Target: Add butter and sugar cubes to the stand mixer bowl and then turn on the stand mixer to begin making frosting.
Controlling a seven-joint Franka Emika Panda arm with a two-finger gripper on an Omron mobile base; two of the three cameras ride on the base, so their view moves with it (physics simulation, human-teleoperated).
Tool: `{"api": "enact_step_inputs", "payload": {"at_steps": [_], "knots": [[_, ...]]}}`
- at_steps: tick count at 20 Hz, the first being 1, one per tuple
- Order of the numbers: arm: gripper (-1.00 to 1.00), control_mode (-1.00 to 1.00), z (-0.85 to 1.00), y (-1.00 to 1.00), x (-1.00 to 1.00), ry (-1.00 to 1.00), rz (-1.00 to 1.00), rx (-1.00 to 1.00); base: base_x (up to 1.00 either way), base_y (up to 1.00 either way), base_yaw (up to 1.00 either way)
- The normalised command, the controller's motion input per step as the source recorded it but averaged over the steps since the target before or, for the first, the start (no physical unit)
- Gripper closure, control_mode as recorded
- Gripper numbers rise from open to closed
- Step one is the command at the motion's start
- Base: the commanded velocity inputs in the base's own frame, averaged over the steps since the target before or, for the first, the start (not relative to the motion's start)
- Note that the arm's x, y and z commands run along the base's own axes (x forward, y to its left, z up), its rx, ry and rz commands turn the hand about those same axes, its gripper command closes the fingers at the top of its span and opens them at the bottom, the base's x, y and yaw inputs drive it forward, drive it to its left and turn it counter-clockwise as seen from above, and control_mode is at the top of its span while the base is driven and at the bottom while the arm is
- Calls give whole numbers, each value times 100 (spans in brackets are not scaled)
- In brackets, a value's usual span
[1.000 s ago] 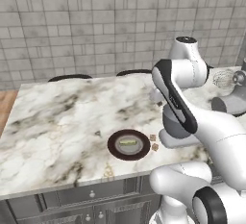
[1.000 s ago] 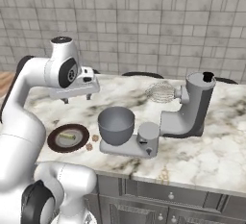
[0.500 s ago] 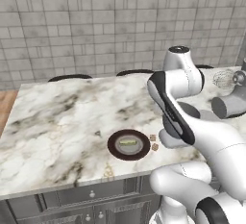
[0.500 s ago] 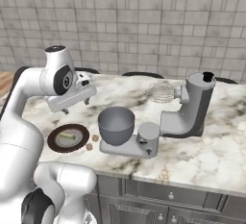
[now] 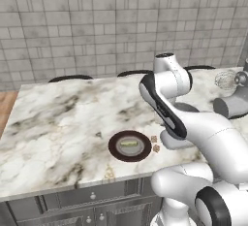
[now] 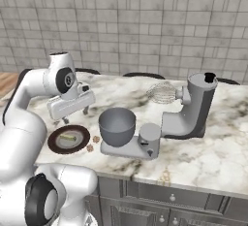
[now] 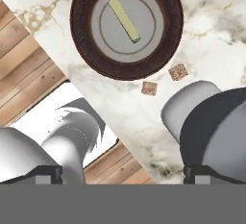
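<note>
A grey tiled wall (image 6: 145,21) backs a marble tabletop (image 5: 58,118) that sits over grey cabinet drawers (image 6: 160,205), with a wooden floor (image 7: 24,74) showing past its edge in the hand view.

The butter (image 7: 124,19) lies at a slant in the middle of a dark brown plate (image 7: 91,59) near the front edge of the tabletop; it also shows as a pale strip on the plate from both base views (image 5: 128,144) (image 6: 68,137). The sugar cubes (image 7: 163,80) sit on the bare marble just beside the plate's rim, apart from each other and on the side toward the mixer (image 5: 155,143) (image 6: 93,143).

Near them, the stand mixer bowl (image 6: 116,125) stands upright on the light flat base of the stand mixer (image 6: 193,108). The mixer's head is tilted back, and its wire whisk (image 6: 161,93) hangs in the air, above and behind the bowl.

The pincer (image 6: 75,114) hangs to the side of the plate, toward the mixer bowl, clear of it and pointing down, with the butter near the top of the hand view. Its two fingers (image 6: 85,109) stand well apart, and nothing is held between them.
</note>
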Motion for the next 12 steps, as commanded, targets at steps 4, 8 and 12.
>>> {"api": "enact_step_inputs", "payload": {"at_steps": [4,8,12], "knots": [[-100,-100,-45,9,0,0,4,-4,0,0,0],[-100,-100,-54,0,0,-11,7,0,0,0,0],[-100,-100,-41,0,0,-2,9,0,0,0,0]]}}
